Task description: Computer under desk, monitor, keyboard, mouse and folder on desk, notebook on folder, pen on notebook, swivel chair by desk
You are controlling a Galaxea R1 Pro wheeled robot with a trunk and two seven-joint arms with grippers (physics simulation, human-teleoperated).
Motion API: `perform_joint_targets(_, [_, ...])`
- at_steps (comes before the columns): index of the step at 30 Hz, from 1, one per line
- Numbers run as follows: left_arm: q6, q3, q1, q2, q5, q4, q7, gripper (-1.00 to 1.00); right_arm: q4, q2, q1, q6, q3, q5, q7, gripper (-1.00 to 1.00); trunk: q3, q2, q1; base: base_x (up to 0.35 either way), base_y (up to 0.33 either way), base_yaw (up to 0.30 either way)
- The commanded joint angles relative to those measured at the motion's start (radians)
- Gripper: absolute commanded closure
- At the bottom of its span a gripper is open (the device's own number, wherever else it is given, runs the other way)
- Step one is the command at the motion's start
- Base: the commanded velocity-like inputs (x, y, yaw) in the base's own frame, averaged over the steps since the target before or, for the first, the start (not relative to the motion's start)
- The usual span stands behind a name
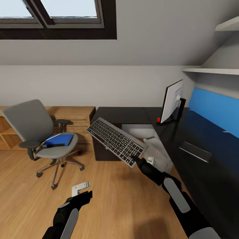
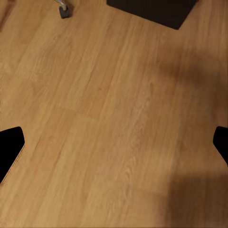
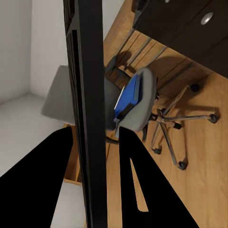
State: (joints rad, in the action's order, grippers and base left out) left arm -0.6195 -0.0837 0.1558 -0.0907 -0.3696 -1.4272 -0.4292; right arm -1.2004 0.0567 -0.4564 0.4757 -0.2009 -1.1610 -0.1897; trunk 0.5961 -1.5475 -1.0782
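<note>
While your right gripper (image 1: 135, 158) clamps one end of the keyboard (image 1: 116, 141), the board hangs tilted in the air in front of the desk (image 1: 132, 114), keys facing up, touching nothing else. From the right wrist camera you see the keyboard (image 3: 88, 95) edge-on as a dark strip pinched between the two black fingers (image 3: 137, 180).

Your left gripper (image 1: 81, 197) hovers low over the wood floor (image 1: 116, 199), its jaws spread wide and holding nothing; the left wrist camera shows bare floor (image 2: 114, 118) between the two fingertips (image 2: 9, 145).

On the glossy black desk, the monitor (image 1: 172, 99) stands near the back wall, turned side-on to you.

Well to the left, apart from the desk, the swivel chair (image 1: 39, 132) sits on the floor with the blue folder (image 1: 59, 139) lying on its seat and something dark along the folder's near edge. The small pale piece in view is part of your left gripper.
</note>
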Motion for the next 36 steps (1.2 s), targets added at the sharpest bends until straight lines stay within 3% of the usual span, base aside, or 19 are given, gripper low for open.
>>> perform_joint_targets(1, [-0.002, -0.002, 0.001, 0.0, -0.01, -0.001, -0.009, -1.0, -0.001, 0.001, -0.001, 0.003, 0.0, -0.007, 0.0, 1.0, 0.001, 0.0, 0.0, 0.301, 0.18, 0.0])
perform_joint_targets(36, [0.0, -0.002, 0.001, 0.0, -0.009, -0.001, -0.009, -1.0, -0.001, 0.006, -0.001, 0.003, 0.002, -0.006, -0.003, 1.0, 0.001, 0.0, 0.0, 0.307, 0.128, 0.0])
